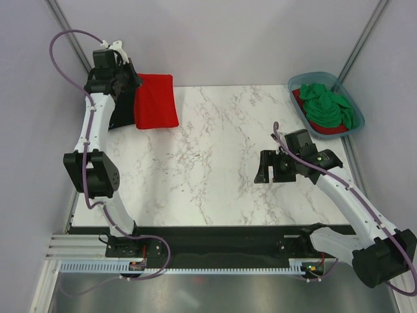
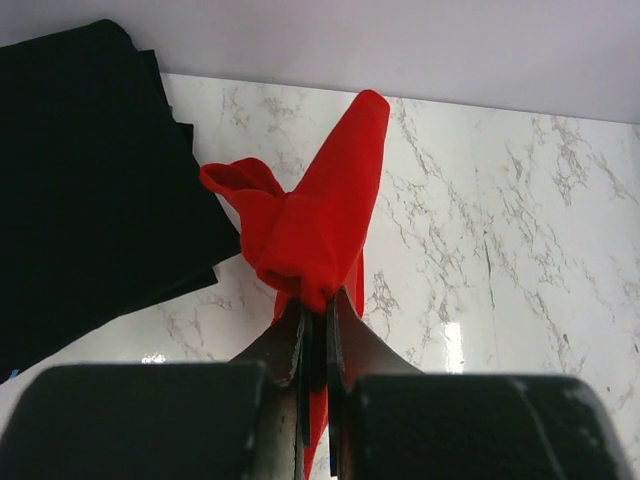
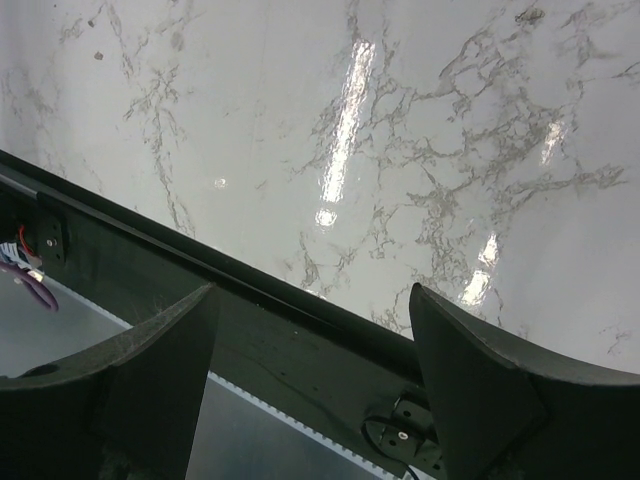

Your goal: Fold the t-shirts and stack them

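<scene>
Left wrist view: I see left gripper (image 2: 318,300) clenched on a bunched edge of the red t-shirt (image 2: 320,215), just beside the black t-shirt (image 2: 90,170) (top view hides the pinch behind the arm). Right gripper (image 3: 312,298) gapes wide, holding nothing, over the table (image 3: 400,120). Only the top view shows the green t-shirt (image 1: 329,104) in the tub (image 1: 296,83).

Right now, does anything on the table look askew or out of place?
The red t-shirt at the far left corner: the left tool, shut on one edge, holds it up in a bunched peak beside the black t-shirt, so that edge is not flat. Nothing else stands out.
</scene>
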Controlling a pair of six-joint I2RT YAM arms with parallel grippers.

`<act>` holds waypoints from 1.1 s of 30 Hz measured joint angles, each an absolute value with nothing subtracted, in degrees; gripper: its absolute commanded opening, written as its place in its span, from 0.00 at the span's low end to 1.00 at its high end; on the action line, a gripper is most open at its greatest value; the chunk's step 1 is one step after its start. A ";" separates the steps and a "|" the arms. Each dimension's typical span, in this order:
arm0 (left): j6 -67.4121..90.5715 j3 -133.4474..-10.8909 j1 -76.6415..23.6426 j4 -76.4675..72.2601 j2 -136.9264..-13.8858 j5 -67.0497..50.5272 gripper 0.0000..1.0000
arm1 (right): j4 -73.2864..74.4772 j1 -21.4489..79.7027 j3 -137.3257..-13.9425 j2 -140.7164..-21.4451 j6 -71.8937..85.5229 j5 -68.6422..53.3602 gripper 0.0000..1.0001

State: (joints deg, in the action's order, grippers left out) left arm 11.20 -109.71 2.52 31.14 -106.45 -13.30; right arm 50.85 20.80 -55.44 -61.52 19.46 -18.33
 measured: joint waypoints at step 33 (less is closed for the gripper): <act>10.37 -126.30 11.03 33.76 -114.85 -19.75 0.02 | 50.57 20.80 -55.55 -69.32 18.26 -19.55 0.84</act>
